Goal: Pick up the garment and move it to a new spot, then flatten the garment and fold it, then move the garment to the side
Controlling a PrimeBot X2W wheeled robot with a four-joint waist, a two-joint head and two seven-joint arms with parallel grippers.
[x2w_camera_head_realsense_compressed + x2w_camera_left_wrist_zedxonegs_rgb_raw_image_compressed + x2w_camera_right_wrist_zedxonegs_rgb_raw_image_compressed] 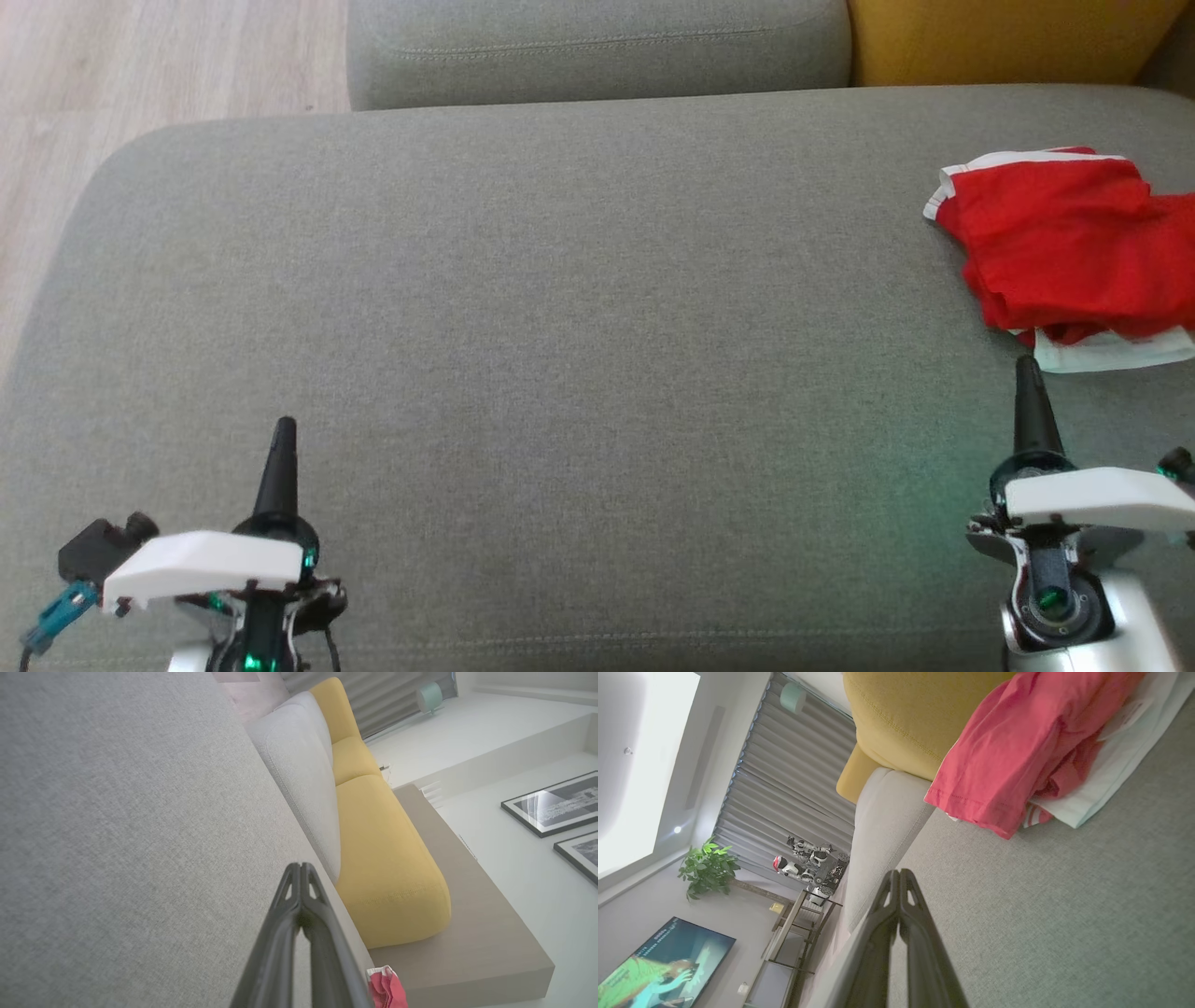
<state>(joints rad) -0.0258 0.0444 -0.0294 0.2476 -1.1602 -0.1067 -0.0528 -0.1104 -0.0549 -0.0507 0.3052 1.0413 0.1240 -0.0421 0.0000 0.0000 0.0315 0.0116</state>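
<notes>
- Red garment [1064,247] with white trim, crumpled in a heap on the grey seat cushion [560,308]. It sits at 2 o'clock in the head view, cut by the frame edge.
- Right gripper [1025,366] at 4 o'clock, fingers pressed together, nothing pinched. Its tip is just below the garment's white hem; can't tell if it touches.
- Left gripper [283,427] at 7 o'clock, fingers pressed together too, empty, well apart from the garment.
- Right wrist view: garment at 1 o'clock, yellow cushion [896,718] behind it.
- Left wrist view: scrap of garment at 5 o'clock.
- Head view: grey back cushion [597,47] at 12 o'clock.
</notes>
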